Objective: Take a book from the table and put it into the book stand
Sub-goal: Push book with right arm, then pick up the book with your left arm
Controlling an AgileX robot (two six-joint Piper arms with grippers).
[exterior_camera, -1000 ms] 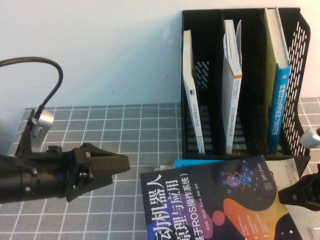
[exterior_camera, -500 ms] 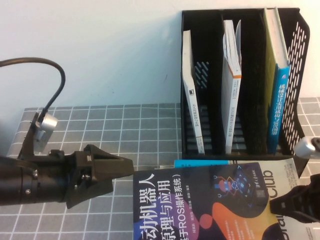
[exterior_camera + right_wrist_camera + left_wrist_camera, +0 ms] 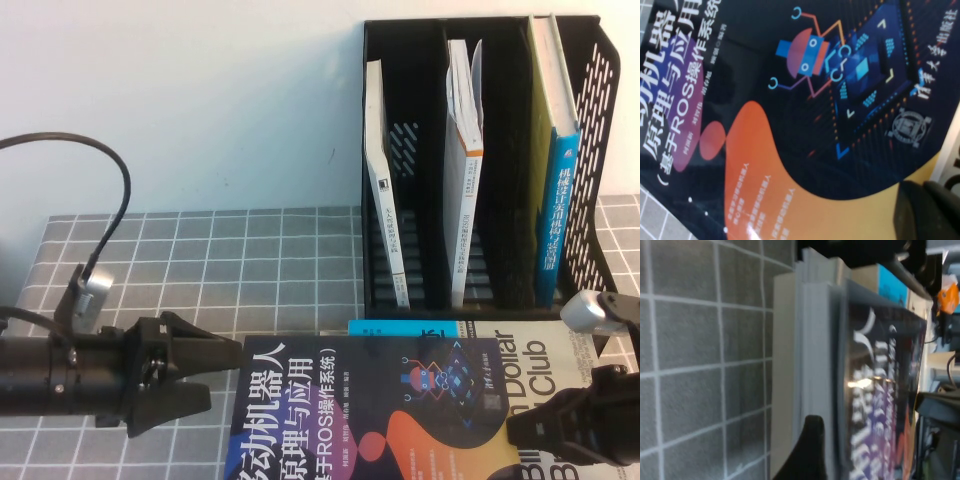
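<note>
The dark book (image 3: 380, 410) with the white Chinese title lies flat at the table's (image 3: 250, 260) near edge, on top of a cyan-and-grey book (image 3: 560, 365). My left gripper (image 3: 225, 375) is open, level with the dark book's left edge. One finger (image 3: 807, 450) shows against the stacked page edges in the left wrist view. My right gripper (image 3: 540, 430) is shut, its tips resting on the orange part of the cover (image 3: 790, 150) near the book's right side. The black book stand (image 3: 500, 290) stands behind the books.
The stand holds a white-spined book (image 3: 385, 190) in its left compartment. A white-and-orange book (image 3: 463, 170) is in the middle one and a blue-and-green book (image 3: 555, 160) in the right one. A white wall rises behind the table.
The dark book has slid left across the cyan-and-grey book, uncovering more of it. My right gripper moved left and nearer with it. My left gripper dropped lower, and the book's edge now reaches it.
</note>
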